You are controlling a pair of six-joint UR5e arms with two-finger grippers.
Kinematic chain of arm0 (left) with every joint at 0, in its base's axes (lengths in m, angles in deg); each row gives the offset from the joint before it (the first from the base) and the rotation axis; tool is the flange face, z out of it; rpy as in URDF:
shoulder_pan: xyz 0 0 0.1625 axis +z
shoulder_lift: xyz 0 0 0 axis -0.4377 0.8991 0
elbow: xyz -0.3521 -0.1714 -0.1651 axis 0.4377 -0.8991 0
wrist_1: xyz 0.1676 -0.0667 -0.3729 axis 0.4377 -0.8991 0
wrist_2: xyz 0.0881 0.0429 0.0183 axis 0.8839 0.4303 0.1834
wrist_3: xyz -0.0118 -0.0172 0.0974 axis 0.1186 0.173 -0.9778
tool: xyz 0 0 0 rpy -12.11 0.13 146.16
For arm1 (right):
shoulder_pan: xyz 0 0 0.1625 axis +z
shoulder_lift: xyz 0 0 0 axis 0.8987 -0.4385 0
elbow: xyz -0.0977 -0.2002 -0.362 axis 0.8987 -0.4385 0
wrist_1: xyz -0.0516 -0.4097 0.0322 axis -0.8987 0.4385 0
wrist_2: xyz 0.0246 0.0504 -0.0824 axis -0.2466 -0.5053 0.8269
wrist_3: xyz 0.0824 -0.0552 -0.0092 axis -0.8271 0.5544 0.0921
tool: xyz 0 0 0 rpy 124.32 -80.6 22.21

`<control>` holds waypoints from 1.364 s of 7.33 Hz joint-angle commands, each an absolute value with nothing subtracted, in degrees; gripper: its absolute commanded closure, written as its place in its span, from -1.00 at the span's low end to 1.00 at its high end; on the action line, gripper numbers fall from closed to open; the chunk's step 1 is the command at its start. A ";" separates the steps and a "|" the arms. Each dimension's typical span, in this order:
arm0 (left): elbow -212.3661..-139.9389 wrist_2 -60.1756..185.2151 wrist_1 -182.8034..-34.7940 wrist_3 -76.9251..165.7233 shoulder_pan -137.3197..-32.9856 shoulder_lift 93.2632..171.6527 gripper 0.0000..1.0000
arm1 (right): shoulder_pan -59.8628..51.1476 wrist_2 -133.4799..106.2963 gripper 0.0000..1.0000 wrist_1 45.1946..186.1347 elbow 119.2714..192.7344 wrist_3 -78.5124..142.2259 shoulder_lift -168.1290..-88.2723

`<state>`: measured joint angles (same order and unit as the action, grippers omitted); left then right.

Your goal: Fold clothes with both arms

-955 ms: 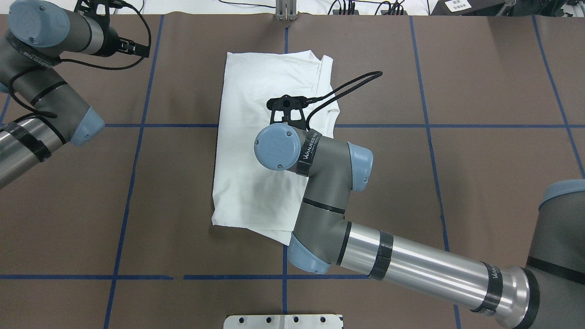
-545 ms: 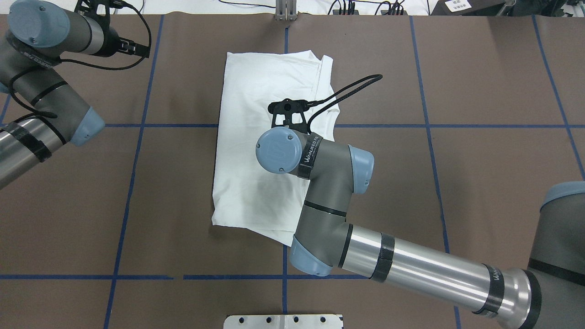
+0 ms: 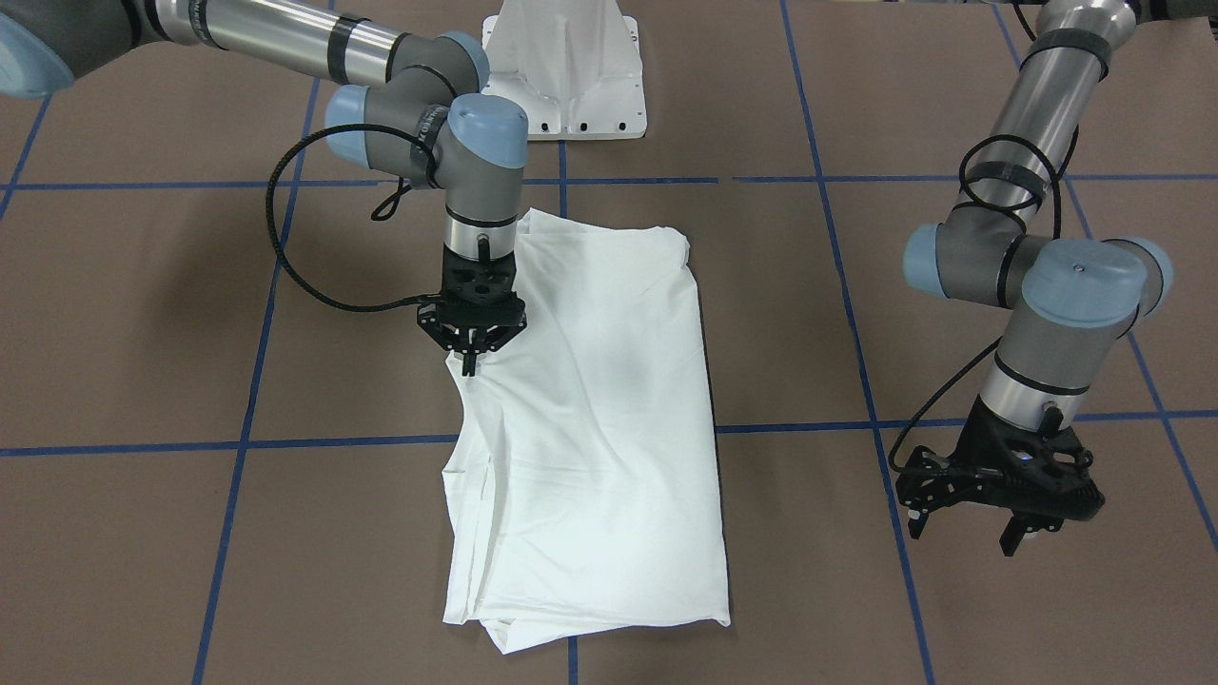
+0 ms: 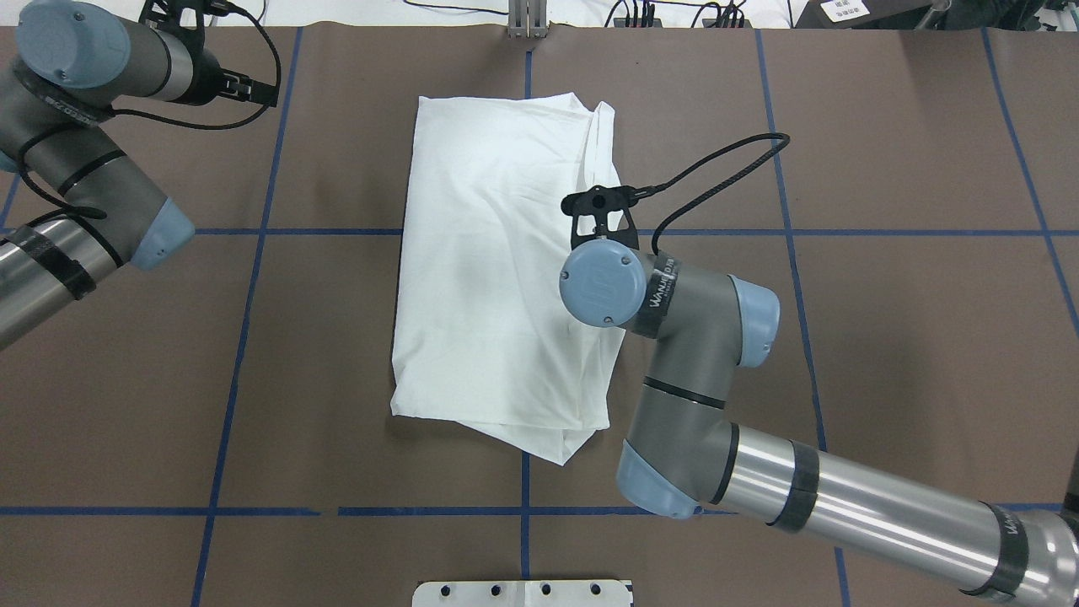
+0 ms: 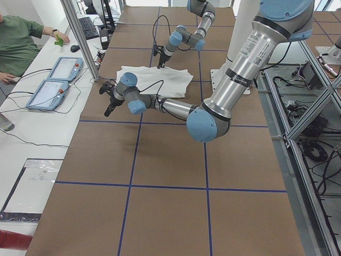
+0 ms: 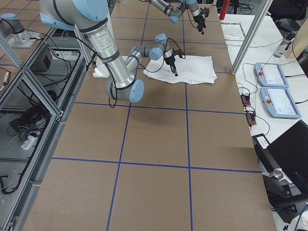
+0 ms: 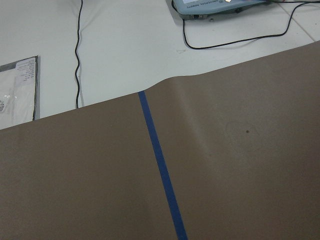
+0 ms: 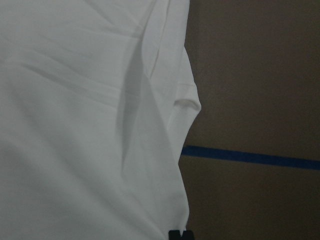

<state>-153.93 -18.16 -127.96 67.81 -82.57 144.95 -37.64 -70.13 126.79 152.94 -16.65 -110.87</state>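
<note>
The white shirt (image 3: 590, 428) lies folded into a long rectangle in the middle of the brown table, its print hidden; it also shows in the overhead view (image 4: 489, 253). My right gripper (image 3: 469, 360) points down at a slant with its fingers together at the shirt's long edge on the robot's right. I cannot tell if cloth is pinched. The right wrist view shows that shirt edge (image 8: 90, 125) close up. In the overhead view the right wrist (image 4: 603, 282) hides the gripper. My left gripper (image 3: 963, 533) is open and empty above bare table, well away from the shirt.
The white pedestal base (image 3: 566, 67) stands at the robot's side of the table. Blue tape lines (image 4: 253, 232) cross the brown cover. Teach pendants (image 6: 274, 86) and cables lie on the white bench beyond the far edge. A person (image 5: 16, 42) sits there.
My right arm has moved from over the middle of the shirt to its edge on the robot's right. The shirt and the left arm have stayed put.
</note>
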 commanded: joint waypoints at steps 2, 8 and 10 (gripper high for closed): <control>-154.00 -18.16 -127.96 67.81 -82.56 144.86 -1.00 | -37.62 -69.67 -0.98 126.55 155.03 -16.15 -114.29; -172.56 -26.42 -123.50 79.80 -80.29 137.42 -1.00 | -38.40 -75.65 -1.00 126.02 174.58 -25.00 -118.92; -187.86 -26.16 -113.42 88.07 -72.84 133.17 -1.00 | -41.82 -74.95 -1.00 119.66 179.54 -34.22 -124.63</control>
